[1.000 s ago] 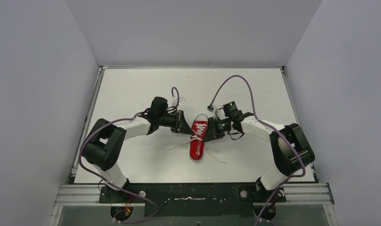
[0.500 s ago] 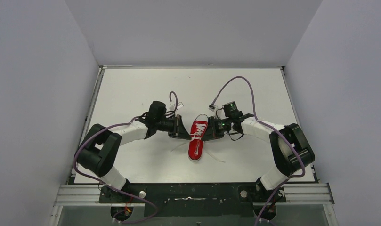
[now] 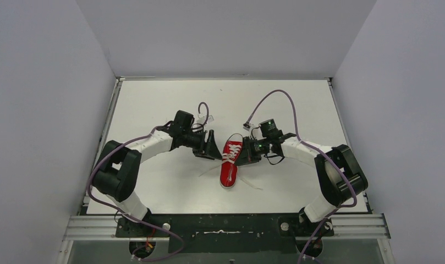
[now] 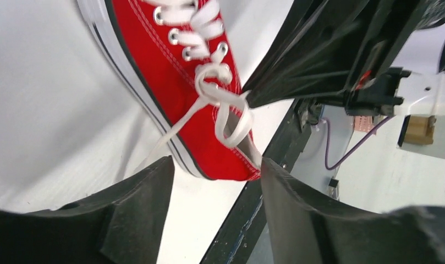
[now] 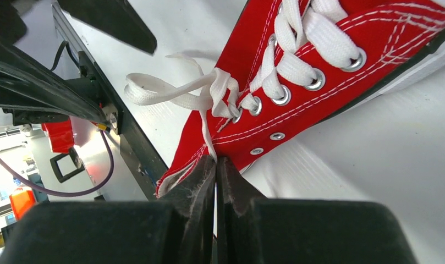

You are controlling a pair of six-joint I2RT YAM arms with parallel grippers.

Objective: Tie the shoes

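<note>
Red sneaker (image 3: pixel 229 163) between the jaws.
Right jaws are clamping its white lace (image 5: pixel 220 93); left jaws are gaping empty by the heel, shifted slightly since before.

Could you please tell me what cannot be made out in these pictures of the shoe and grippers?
Right wrist view: the lace past the pinch, hidden inside the shut right gripper.
Left wrist view: the toe of the shoe, cut off by the top edge.
Top view: the form of the knot, too small; whether the open left gripper touches the shoe, too small.
</note>
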